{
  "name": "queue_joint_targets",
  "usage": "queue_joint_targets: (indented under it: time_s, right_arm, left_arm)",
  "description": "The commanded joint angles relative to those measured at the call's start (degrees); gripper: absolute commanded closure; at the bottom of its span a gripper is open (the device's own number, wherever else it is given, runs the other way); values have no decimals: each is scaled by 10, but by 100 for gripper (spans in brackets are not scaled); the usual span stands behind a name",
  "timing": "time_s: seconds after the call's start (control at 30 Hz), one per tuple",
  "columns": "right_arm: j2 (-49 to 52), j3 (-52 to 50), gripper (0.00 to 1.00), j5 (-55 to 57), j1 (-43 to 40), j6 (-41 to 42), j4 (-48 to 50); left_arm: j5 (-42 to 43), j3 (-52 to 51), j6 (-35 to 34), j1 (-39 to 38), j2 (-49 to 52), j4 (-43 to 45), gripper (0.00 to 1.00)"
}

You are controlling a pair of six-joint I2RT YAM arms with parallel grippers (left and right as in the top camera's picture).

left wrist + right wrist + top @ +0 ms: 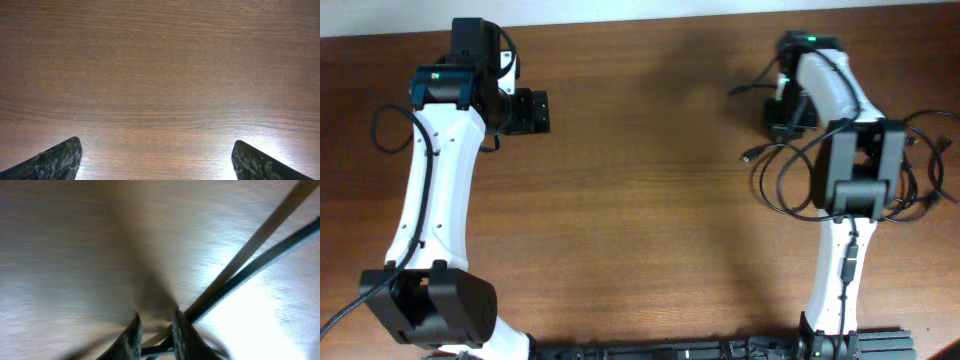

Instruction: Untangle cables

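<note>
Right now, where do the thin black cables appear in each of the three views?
Overhead: the cables lie looped at the right side, on both sides of the right arm.
Left wrist: not in it; only the table shows.
Right wrist: one of the cables runs diagonally from the right end effector to the upper right.
Shared landmark: the brown wooden table, in all three views.

The cables [761, 185] lie on the table's [650, 180] right side (looped around the right arm [835, 90]).

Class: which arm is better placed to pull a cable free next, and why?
Right. The right gripper is down at the table beside the tangle; the left gripper hangs open over bare table.
</note>
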Motion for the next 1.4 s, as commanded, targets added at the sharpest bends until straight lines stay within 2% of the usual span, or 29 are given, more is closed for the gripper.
queue_joint_targets:
  time_s: [0.0,0.03,0.07,0.13,0.27,0.4,0.53,0.73,0.9,1.03,1.27,1.37]
  right_arm:
    - [9,-12,46,-87,-44,24,-29]
    - [9,-12,16,-151,-53,24,-33]
    - [9,-12,14,-201,-60,7,-35]
    - [9,-12,28,-233,-65,0,-37]
    - [3,-12,29,-229,-51,14,-49]
    - [-54,-12,29,-144,-32,92,-56]
    - [-78,-12,29,-110,-25,169,-76]
    - [-77,-13,28,-77,48,184,-68]
    - [-74,-20,28,-65,89,242,-63]
    - [-74,-81,28,-65,91,274,-50]
    - [-74,-177,28,-72,91,276,6]
    - [-74,-194,35,-73,90,286,44]
  left_arm:
    - [5,2,-6,1,3,0,4]
    - [5,2,-6,1,3,0,4]
    - [5,2,-6,1,3,-1,4]
    - [5,2,-6,1,3,-1,4]
    - [5,2,-6,1,3,-1,3]
    - [5,2,-6,1,3,0,3]
    - [5,2,-6,1,3,-1,3]
    - [5,2,-6,1,3,1,3]
    - [5,2,-6,1,3,1,3]
    - [5,2,-5,1,3,2,3]
    - [5,2,-6,1,3,2,2]
    - [5,2,-6,1,3,1,2]
